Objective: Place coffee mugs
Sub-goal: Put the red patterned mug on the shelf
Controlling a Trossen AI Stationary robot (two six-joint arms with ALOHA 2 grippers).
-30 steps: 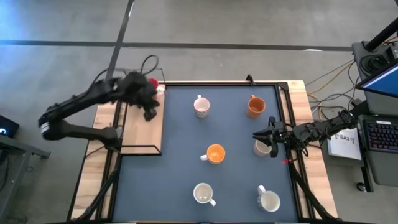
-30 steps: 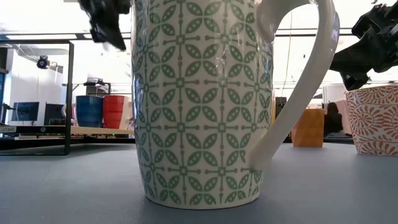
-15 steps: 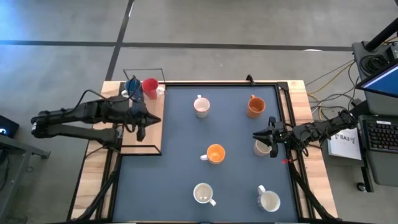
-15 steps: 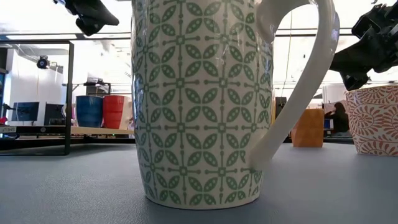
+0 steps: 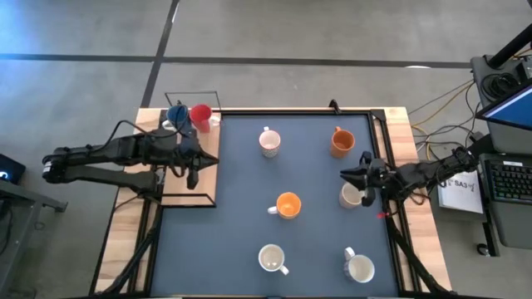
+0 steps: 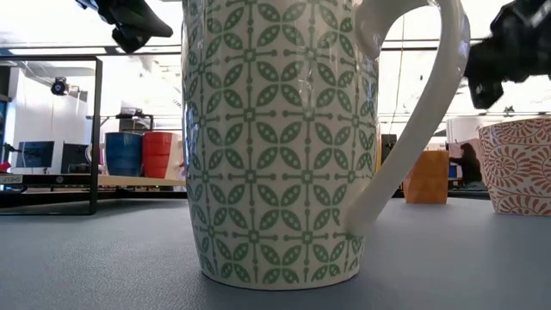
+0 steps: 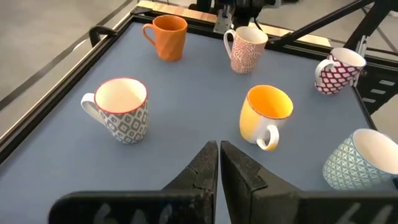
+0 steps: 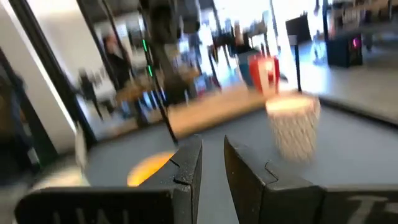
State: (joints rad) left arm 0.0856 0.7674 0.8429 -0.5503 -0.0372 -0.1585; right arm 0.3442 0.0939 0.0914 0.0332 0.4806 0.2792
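Note:
Six coffee mugs stand upright on their bases on the blue-grey mat (image 5: pixel 241 178): a white one (image 5: pixel 269 141), an orange one (image 5: pixel 342 142), a yellow-orange one (image 5: pixel 288 205), a green-patterned one (image 5: pixel 272 258), a white one (image 5: pixel 359 267) and a red-patterned cream one (image 5: pixel 350 196). A blue mug (image 5: pixel 177 114) and a red mug (image 5: pixel 200 115) stand at the far left corner. My left gripper (image 5: pixel 194 170) is shut and empty over the wooden board (image 5: pixel 204 189), pointing across the mat. My right gripper (image 5: pixel 349 175) hovers just above the cream mug (image 7: pixel 247 50), narrowly open, holding nothing.
A black wire frame (image 6: pixel 93 129) stands on the board at the mat's left side. Black rails (image 5: pixel 378 124) border the mat. A monitor and keyboard (image 5: pixel 507 178) sit beyond the right edge. Bare mat lies between the left-hand mugs and the board.
My left gripper has swung away from the red and blue mugs toward the table's near edge and tipped from pointing down to pointing across the mat; it stays shut. My right gripper has tipped upward a little above the cream mug.

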